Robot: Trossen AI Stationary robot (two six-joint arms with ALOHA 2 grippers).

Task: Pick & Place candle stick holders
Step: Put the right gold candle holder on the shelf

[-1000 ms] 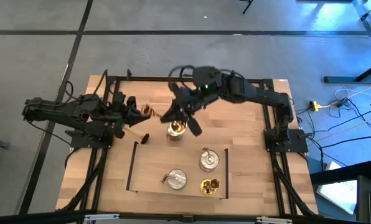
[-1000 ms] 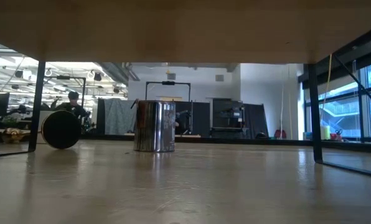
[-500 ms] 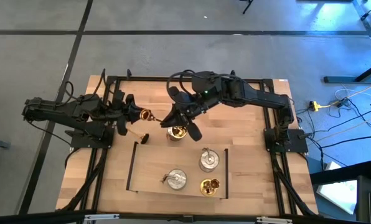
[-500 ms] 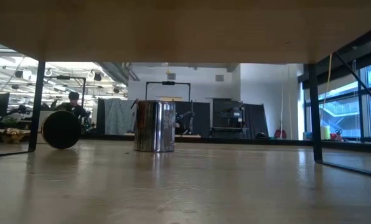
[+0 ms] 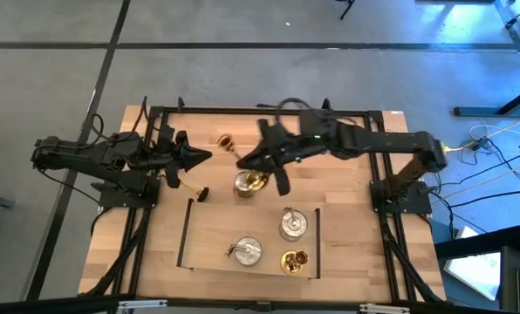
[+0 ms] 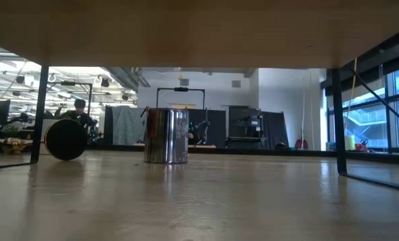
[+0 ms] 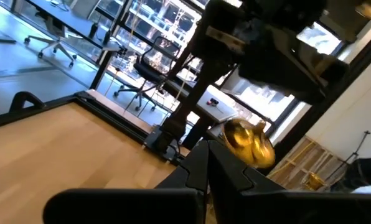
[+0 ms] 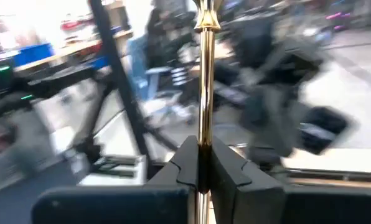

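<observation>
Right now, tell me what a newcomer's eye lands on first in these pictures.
First, the right gripper over the table's middle, shut on a gold brass holder's slim stem, which runs up between its fingers in the right wrist view. Next, one end of that same holder, just ahead of the shut left gripper. Then the tray nearer the front, holding two silver-grey holders and one gold one.
</observation>
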